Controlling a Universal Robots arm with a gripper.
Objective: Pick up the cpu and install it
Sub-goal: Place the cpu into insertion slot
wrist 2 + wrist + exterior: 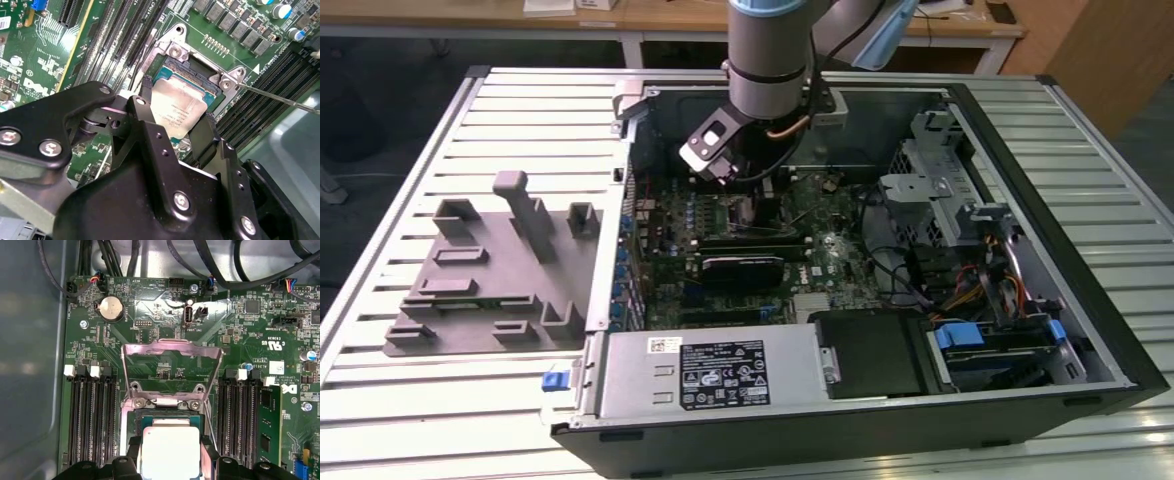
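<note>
The cpu (177, 107) is a flat silver square with a pale rim, and my gripper (176, 112) is shut on it, one black finger on each of two opposite edges. It sits over the open motherboard socket (200, 75), low enough that I cannot tell whether it rests in the socket. In the first wrist view the cpu (170, 447) lies between the fingertips of the gripper (170, 452), just in front of the raised metal load plate (172, 370). In the exterior view the arm reaches down into the open computer case, with the gripper (736, 190) over the motherboard.
The thin socket lever (280, 97) sticks out beside the socket. Memory slots (92, 420) flank it on both sides. A grey fixture block (480, 280) lies outside the case at the exterior view's left. The power supply (707, 365), drive cage (947, 190) and cables (974, 290) crowd the case.
</note>
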